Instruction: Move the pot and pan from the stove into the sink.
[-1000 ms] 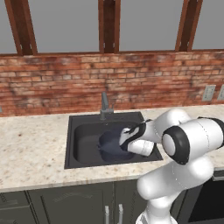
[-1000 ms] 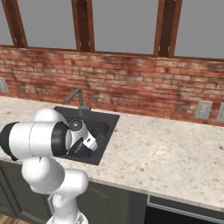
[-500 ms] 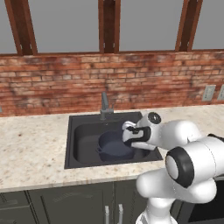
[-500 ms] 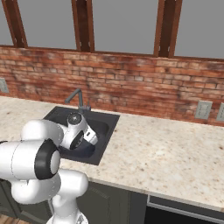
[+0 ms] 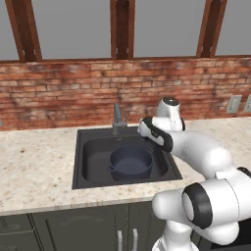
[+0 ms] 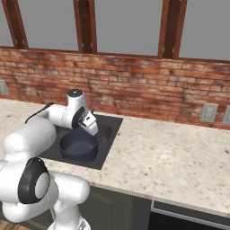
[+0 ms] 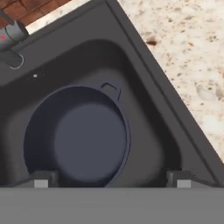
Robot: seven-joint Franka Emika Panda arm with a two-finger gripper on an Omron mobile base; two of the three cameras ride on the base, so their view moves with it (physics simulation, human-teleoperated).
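The brick wall (image 5: 59, 93) runs behind everything, with dark wooden window posts (image 5: 122, 29) above it. Below the wall lies the speckled stone desk (image 6: 170, 157), and two grey outlets (image 6: 209, 112) sit on the bricks to the right of the sink.

The sink (image 5: 90, 176) is let into the desk, a dark grey basin with rounded corners; its short grey faucet (image 5: 117, 120) stands at the rim nearest the wall. In the hand view the faucet (image 7: 11, 37) shows left of the sink's far corner, and the sink's rim (image 7: 144, 65) runs diagonally against the desk (image 7: 188, 57).

The pot (image 5: 130, 162) stands upright on the sink floor, near the basin's middle and apart from the faucet. It is dark blue-grey, straight-walled, with one loop handle (image 7: 111, 89) showing at its rim in the hand view. From the right base view the pot (image 6: 80, 144) sits in the sink (image 6: 105, 152) just below the hand.

The claw (image 6: 93, 131) hangs above the pot, clear of it. Its fingertips (image 7: 41, 179) are spread wide apart and grip nothing.
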